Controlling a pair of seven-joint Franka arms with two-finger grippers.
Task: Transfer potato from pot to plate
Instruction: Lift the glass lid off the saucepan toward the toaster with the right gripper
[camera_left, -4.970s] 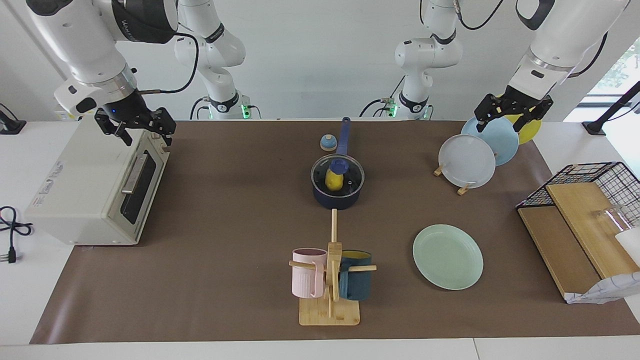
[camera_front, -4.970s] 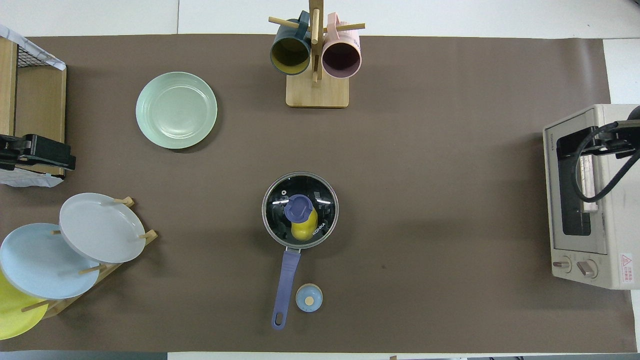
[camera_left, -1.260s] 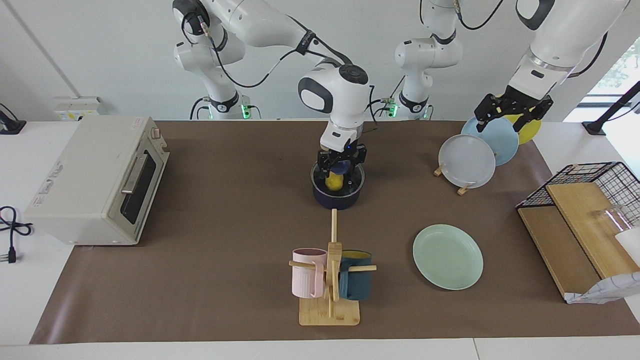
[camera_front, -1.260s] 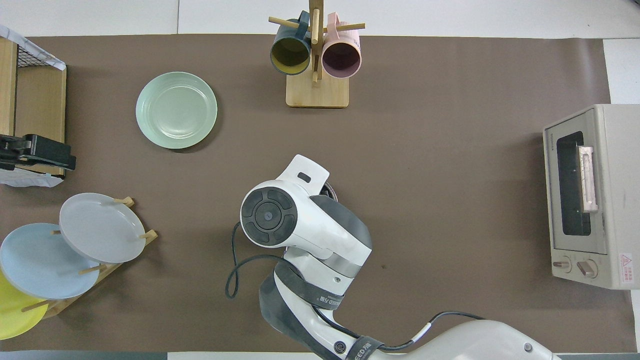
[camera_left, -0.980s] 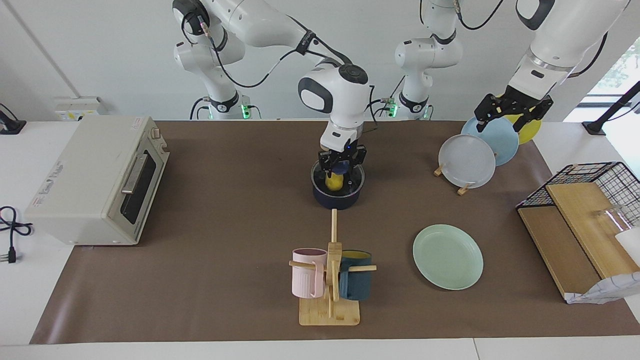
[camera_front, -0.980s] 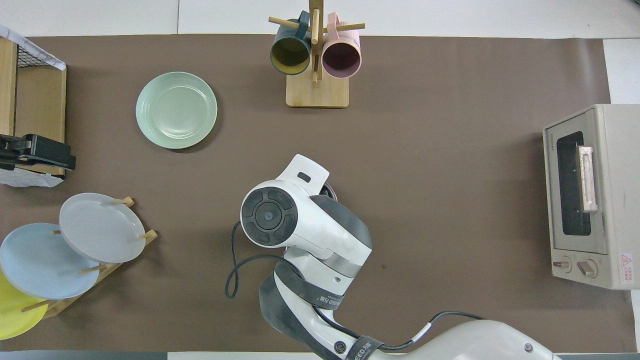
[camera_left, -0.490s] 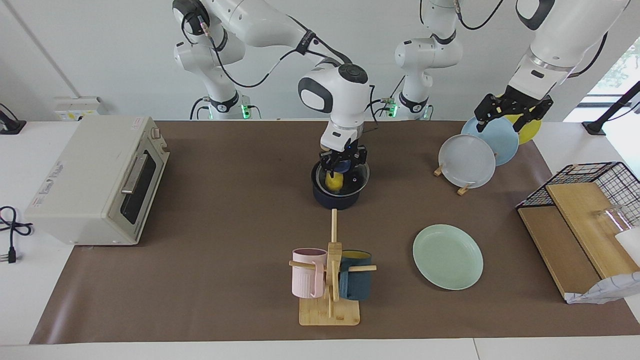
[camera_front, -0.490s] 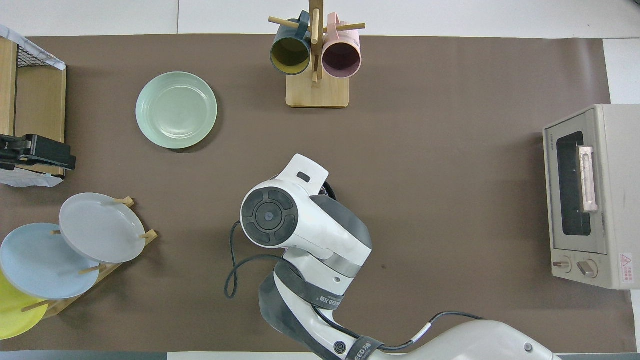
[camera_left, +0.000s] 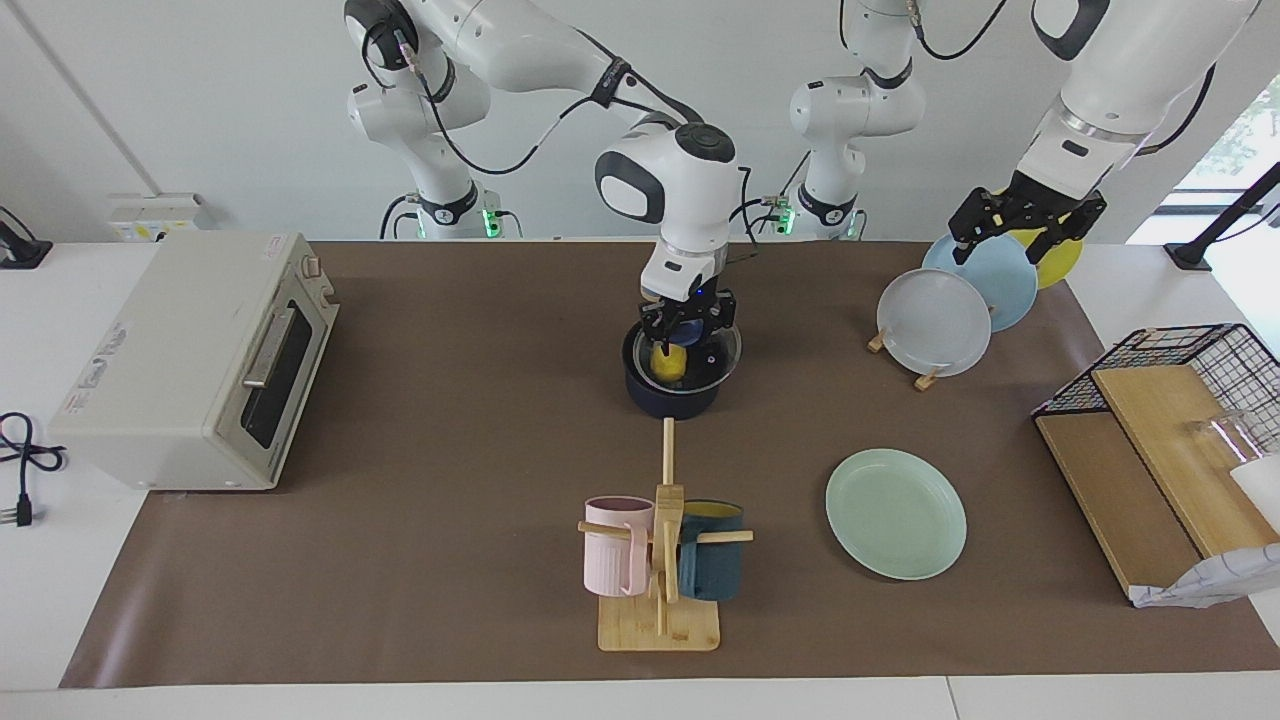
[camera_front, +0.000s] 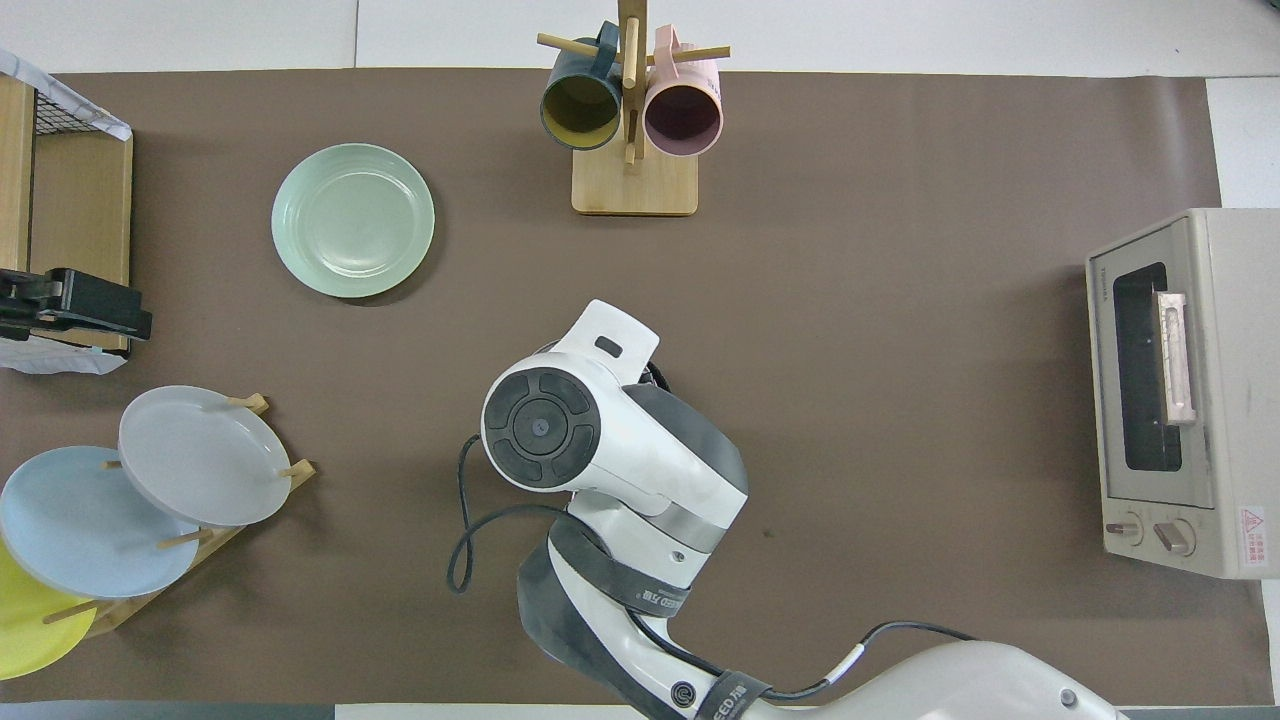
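The navy pot stands mid-table with the yellow potato inside it. My right gripper is over the pot, shut on the blue knob of the glass lid, which hangs slightly raised and tilted above the rim. The mint-green plate lies farther from the robots, toward the left arm's end; it also shows in the overhead view. In the overhead view my right arm hides the pot. My left gripper waits, open, beside the plate rack.
A plate rack with grey-white, light blue and yellow plates stands near the left arm. A mug tree with pink and teal mugs stands farther out than the pot. A toaster oven sits at the right arm's end, a wire basket at the left arm's.
My right arm came from the toaster oven to the pot, shut on the lid's knob, and in the last half second raised the lid slightly off the rim. The left arm has not moved.
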